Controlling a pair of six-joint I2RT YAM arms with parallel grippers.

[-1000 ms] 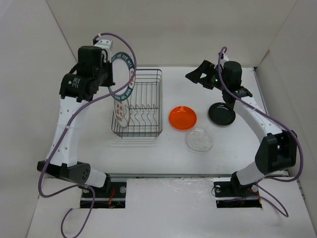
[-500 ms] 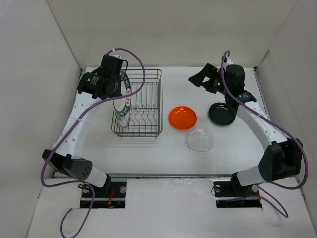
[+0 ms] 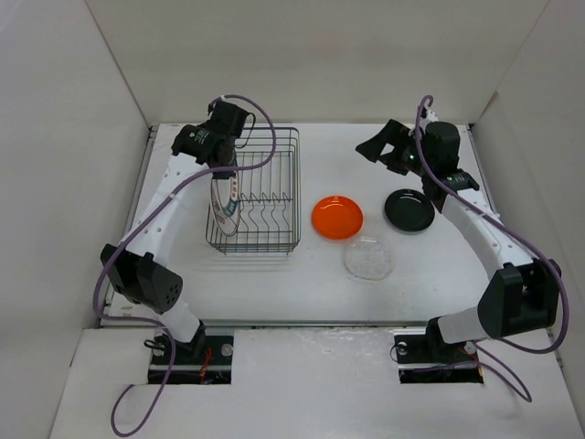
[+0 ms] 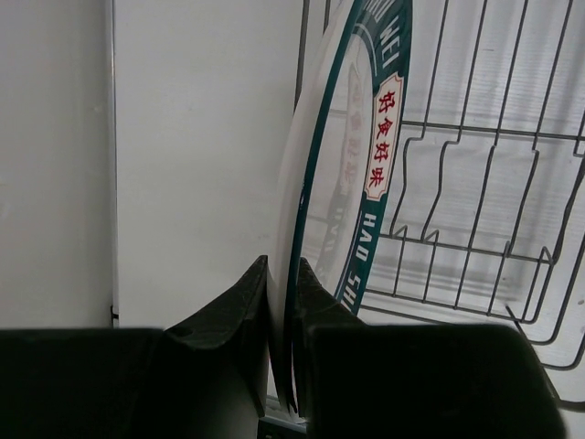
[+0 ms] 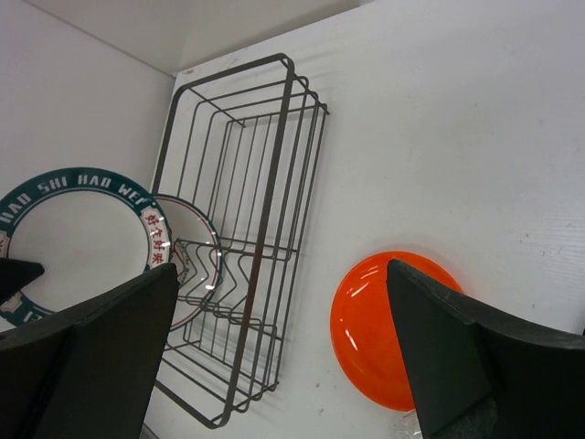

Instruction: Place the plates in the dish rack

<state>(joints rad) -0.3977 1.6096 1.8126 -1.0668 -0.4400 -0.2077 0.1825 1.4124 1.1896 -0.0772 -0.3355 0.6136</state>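
Note:
The black wire dish rack (image 3: 260, 187) stands at the back left. A white plate with red motifs (image 3: 226, 218) stands on edge in its left end. My left gripper (image 3: 224, 161) is shut on the rim of the green-rimmed plate (image 4: 377, 165), which it holds on edge over the rack's left end, beside the first plate. The left fingers (image 4: 245, 306) pinch that rim from both sides. The orange plate (image 3: 337, 217), the black plate (image 3: 409, 209) and the clear glass plate (image 3: 368, 258) lie flat on the table. My right gripper (image 3: 388, 146) hovers open behind the black plate, holding nothing.
White walls close in the table on the left, back and right. In the right wrist view the rack (image 5: 251, 229) lies left of the orange plate (image 5: 379, 329), with the green-rimmed plate (image 5: 73, 229) at its far side. The rack's upright dividers (image 4: 475, 247) run to the right of the held plate.
The left arm has lowered the green-rimmed plate straight down, from high over the rack's left side to low at its left end. The right gripper has drifted slightly right, off the black plate.

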